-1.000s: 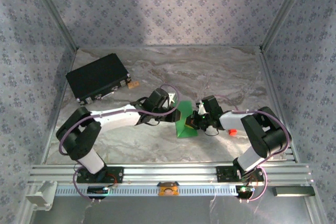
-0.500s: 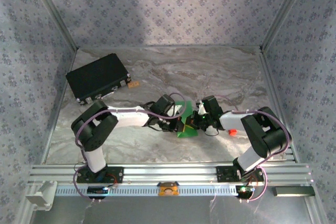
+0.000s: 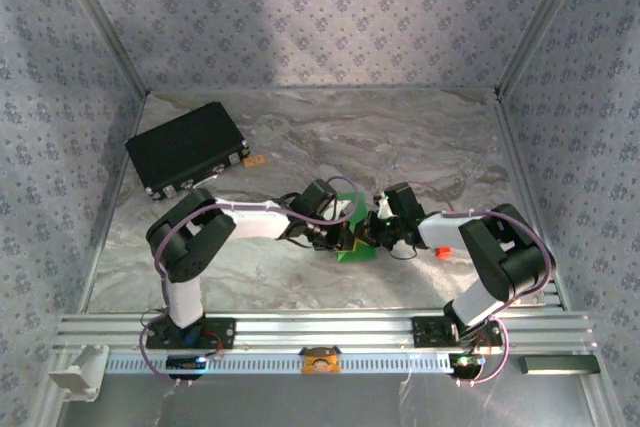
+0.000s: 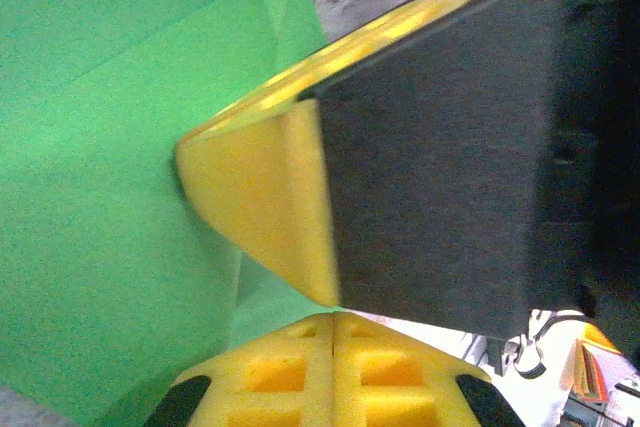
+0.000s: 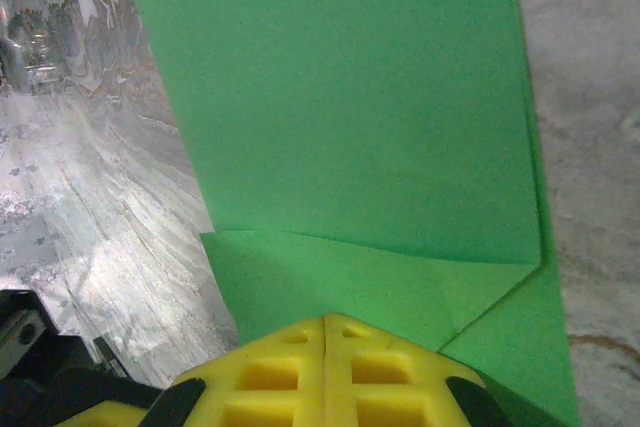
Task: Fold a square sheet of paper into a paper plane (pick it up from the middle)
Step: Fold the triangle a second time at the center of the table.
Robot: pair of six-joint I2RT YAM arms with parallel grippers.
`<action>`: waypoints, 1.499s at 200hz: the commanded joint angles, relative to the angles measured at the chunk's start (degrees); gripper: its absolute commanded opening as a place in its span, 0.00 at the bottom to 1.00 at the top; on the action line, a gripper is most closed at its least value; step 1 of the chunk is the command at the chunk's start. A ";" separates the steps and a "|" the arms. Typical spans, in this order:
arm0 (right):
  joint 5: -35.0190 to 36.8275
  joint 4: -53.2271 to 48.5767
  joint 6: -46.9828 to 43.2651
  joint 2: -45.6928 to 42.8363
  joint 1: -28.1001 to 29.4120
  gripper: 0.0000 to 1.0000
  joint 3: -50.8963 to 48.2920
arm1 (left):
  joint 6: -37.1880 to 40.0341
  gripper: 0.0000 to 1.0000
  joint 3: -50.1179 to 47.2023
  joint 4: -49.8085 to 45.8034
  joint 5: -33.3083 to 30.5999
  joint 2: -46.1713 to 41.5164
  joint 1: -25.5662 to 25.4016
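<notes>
– Bright green sheet of thin paper (image 3: pixel 352 253) (image 4: pixel 100 197) (image 5: pixel 350 97): where does it lie?

– On the grey marbled table (image 3: pixel 430 137), well apart from the black rectangular case (image 3: pixel 187 147), to the case's right and nearer the front than the case. It is partly folded. The right wrist view shows a creased flap with slanting edges lying over the flat part.

– What else is around?

– A small tan piece (image 3: pixel 255 160) sits just beside the case's right corner. A small red block (image 3: pixel 441 250) lies farther to the right of the case than the sheet does, about as near the front as the sheet.

– Anything in the way?

– Both grippers. From above, the left gripper (image 3: pixel 340 232) (image 4: pixel 333 322) and the right gripper (image 3: pixel 368 234) (image 5: pixel 327 319) meet over the sheet and cover its middle, so green shows at its far and near ends. In the left wrist view a large yellow finger with a black body behind it, the right gripper's by its look, blocks the right half of the picture.

– And how do the grippers stand?

– Each has its two yellow fingers closed flat against each other, the seam tight. Their tips sit at the sheet. Whether either pinches a layer I cannot tell.

– The count?

– One green sheet, one black case, one tan piece, one red block, two arms, two grippers.
</notes>
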 commanded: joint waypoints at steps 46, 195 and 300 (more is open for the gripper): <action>4.31 -5.31 0.59 1.23 -0.25 0.00 -2.33 | 2.28 0.05 -0.40 -2.70 -0.97 1.04 -0.26; 4.43 -6.23 0.22 1.14 -0.63 0.00 -2.12 | 4.65 0.06 -8.24 -5.93 -1.76 -4.96 -0.77; 3.80 -5.18 0.94 1.06 -0.68 0.00 -1.95 | 3.60 0.05 -6.82 1.00 -2.76 -11.06 0.58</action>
